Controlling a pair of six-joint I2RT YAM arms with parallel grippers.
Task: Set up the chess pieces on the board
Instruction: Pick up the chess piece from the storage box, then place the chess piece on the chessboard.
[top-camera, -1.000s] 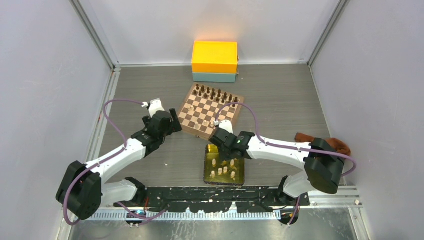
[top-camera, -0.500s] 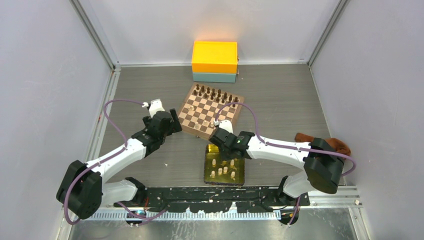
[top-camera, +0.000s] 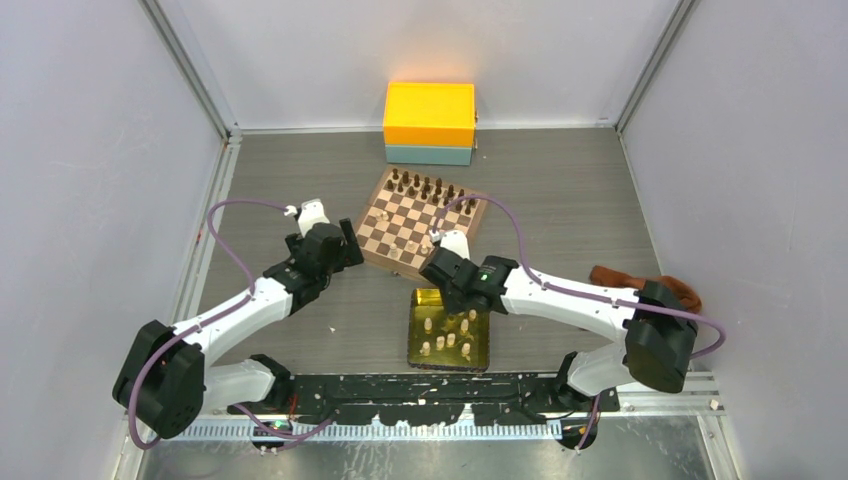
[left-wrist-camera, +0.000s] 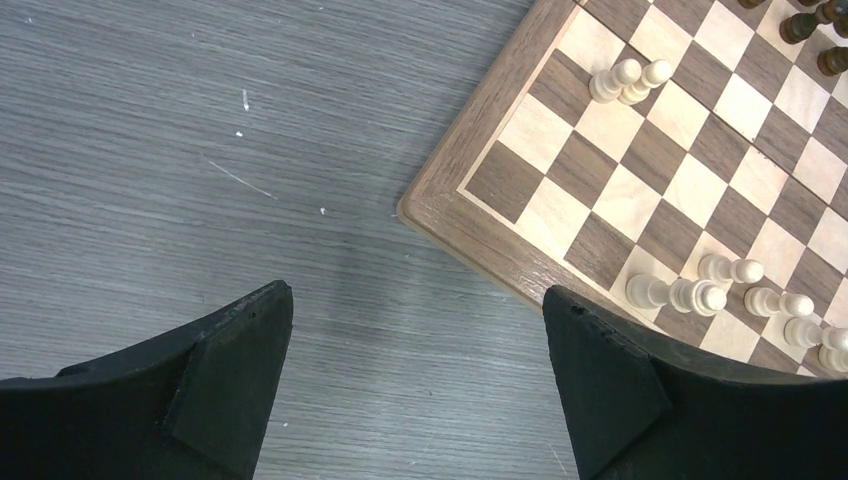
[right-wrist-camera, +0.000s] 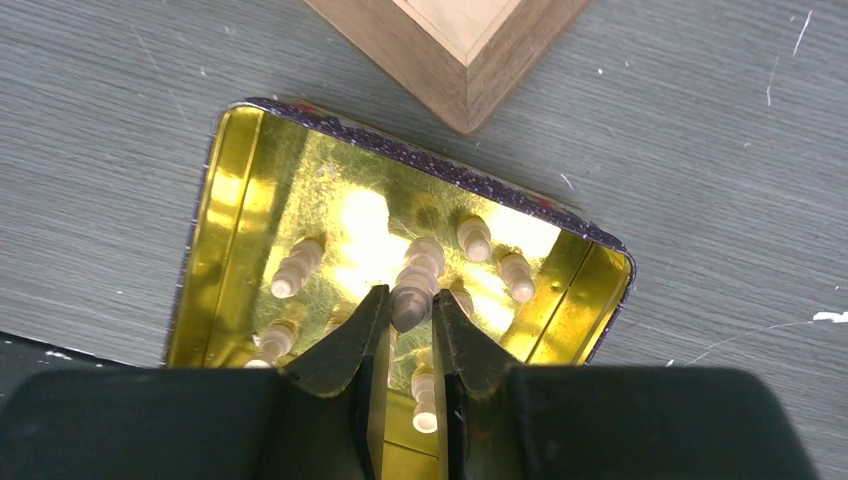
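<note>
Here the right hand (right-wrist-camera: 410, 305) pinches a pale cream chess piece (right-wrist-camera: 420, 265) over the gold tray (right-wrist-camera: 205, 230), where other cream chess pieces (right-wrist-camera: 296, 268) lie scattered. The tray's far rim sits near a corner of the board (right-wrist-camera: 455, 45), with a strip of grey bench (left-wrist-camera: 150, 150) between. The left hand (left-wrist-camera: 415, 305), fingers spread wide and holding nothing, hangs over the bench beside the board's left corner. Cream pieces stand on its near squares, and dark pieces (top-camera: 425, 185) line the far rows.
</note>
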